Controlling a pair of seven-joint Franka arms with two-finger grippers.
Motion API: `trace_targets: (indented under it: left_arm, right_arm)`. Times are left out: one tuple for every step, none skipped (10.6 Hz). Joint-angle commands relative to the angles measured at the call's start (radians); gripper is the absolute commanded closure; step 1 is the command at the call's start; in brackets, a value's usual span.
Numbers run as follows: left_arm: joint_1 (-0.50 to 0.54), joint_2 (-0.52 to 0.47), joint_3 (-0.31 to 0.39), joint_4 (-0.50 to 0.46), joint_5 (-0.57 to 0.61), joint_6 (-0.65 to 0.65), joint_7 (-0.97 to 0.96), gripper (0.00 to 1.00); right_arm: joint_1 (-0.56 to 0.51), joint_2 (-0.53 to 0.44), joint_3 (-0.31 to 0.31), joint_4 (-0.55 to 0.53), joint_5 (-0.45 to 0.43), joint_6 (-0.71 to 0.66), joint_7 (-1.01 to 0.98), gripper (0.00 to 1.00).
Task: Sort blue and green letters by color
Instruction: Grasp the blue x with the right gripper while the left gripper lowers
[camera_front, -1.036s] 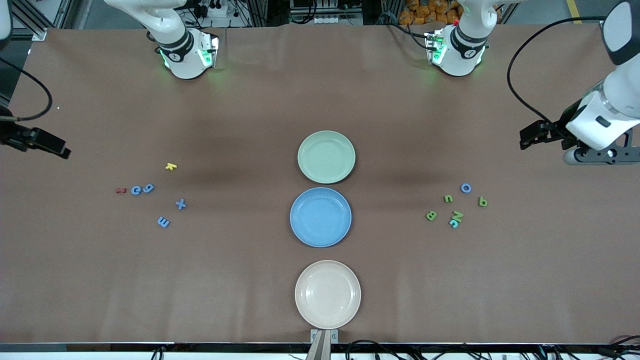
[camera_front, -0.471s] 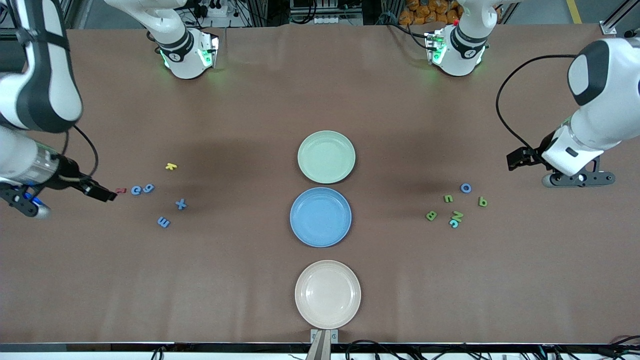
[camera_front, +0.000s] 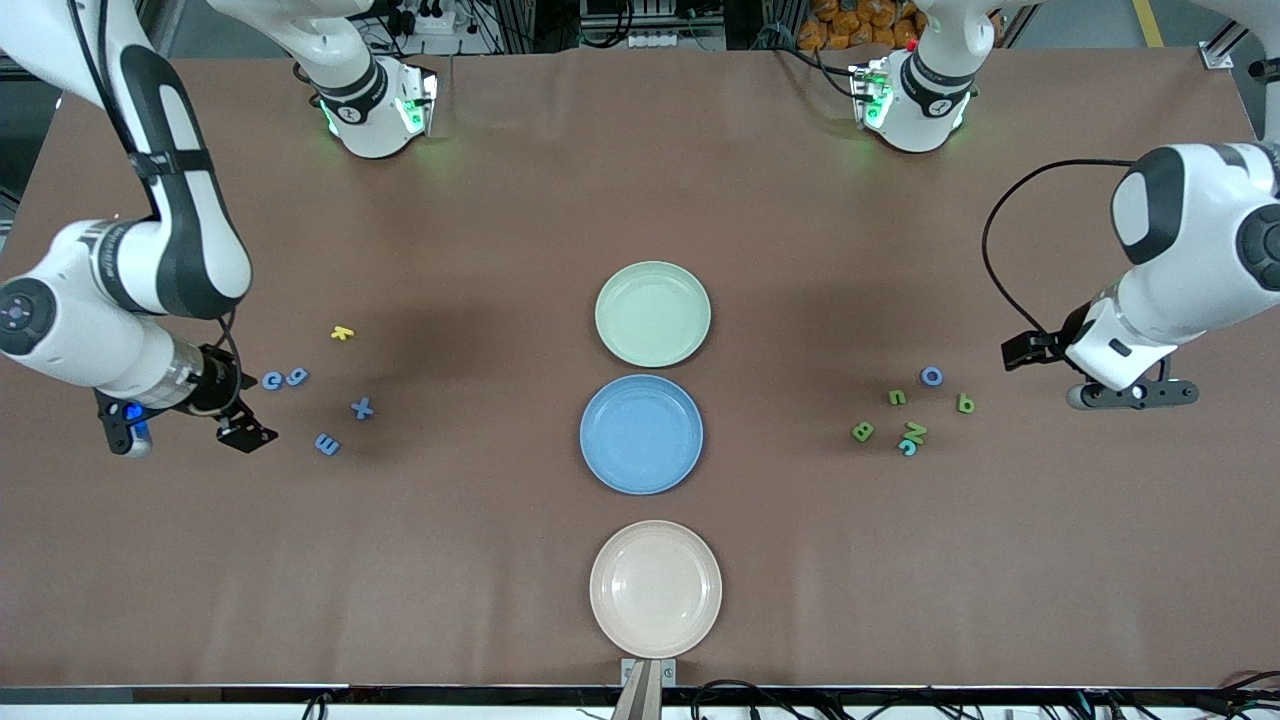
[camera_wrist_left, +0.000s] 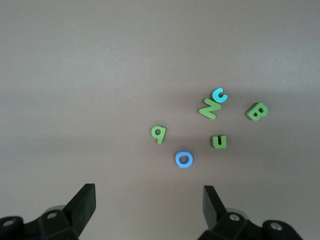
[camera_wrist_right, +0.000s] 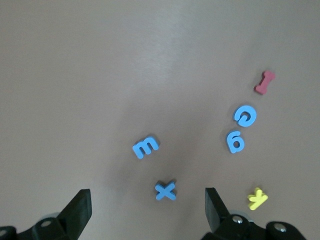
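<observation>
Blue letters lie at the right arm's end: e (camera_front: 272, 380), 9 (camera_front: 297, 377), x (camera_front: 362, 408) and m (camera_front: 327, 444). The right wrist view shows the m (camera_wrist_right: 145, 147), x (camera_wrist_right: 165, 190), 9 (camera_wrist_right: 235, 142) and e (camera_wrist_right: 245, 115). At the left arm's end lie a blue O (camera_front: 931, 376), green u (camera_front: 897, 397), q (camera_front: 965, 403), B (camera_front: 862, 431), N (camera_front: 914, 432) and a light blue c (camera_front: 907, 447). The left wrist view shows the O (camera_wrist_left: 184, 159) and q (camera_wrist_left: 158, 133). My right gripper (camera_front: 125, 432) (camera_wrist_right: 147, 205) and my left gripper (camera_front: 1135, 393) (camera_wrist_left: 148, 200) are open and empty over bare table beside their groups.
A green plate (camera_front: 653, 313), a blue plate (camera_front: 641, 434) and a beige plate (camera_front: 655, 588) stand in a row mid-table, the beige one nearest the front camera. A yellow letter (camera_front: 342, 333) and a red letter (camera_wrist_right: 264, 82) lie by the blue group.
Both arms have swung in from the table's ends toward their letter groups. The right arm now covers the red letter in the front view. No letter has moved.
</observation>
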Motion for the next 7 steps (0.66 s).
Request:
trace_targets:
  left_arm:
    - [0.010,0.020,-0.007,-0.077,0.019,0.138,0.007,0.09]
    - [0.010,0.023,-0.006,-0.109,0.019,0.187,0.016,0.10]
    - [0.010,0.037,-0.006,-0.129,0.019,0.219,0.021,0.10]
    - [0.010,0.054,-0.007,-0.132,0.019,0.232,0.024,0.12]
    - [0.010,0.071,-0.006,-0.131,0.019,0.239,0.044,0.15]
    - [0.010,0.089,-0.006,-0.131,0.019,0.259,0.067,0.15]
    - [0.024,0.104,-0.007,-0.131,0.019,0.276,0.088,0.16]
  right_arm:
    - [0.023,0.025,0.004,-0.049,0.003,0.054,0.102,0.00]
    - [0.030,0.043,0.021,-0.059,0.005,0.085,0.104,0.00]
    - [0.030,0.055,0.032,-0.066,0.005,0.110,0.105,0.00]
    - [0.030,0.060,0.033,-0.082,0.005,0.128,0.105,0.00]
    - [0.031,0.063,0.042,-0.099,0.005,0.151,0.105,0.00]
    - [0.033,0.074,0.047,-0.117,0.005,0.182,0.105,0.00]
    - [0.034,0.089,0.050,-0.134,0.005,0.220,0.105,0.00]
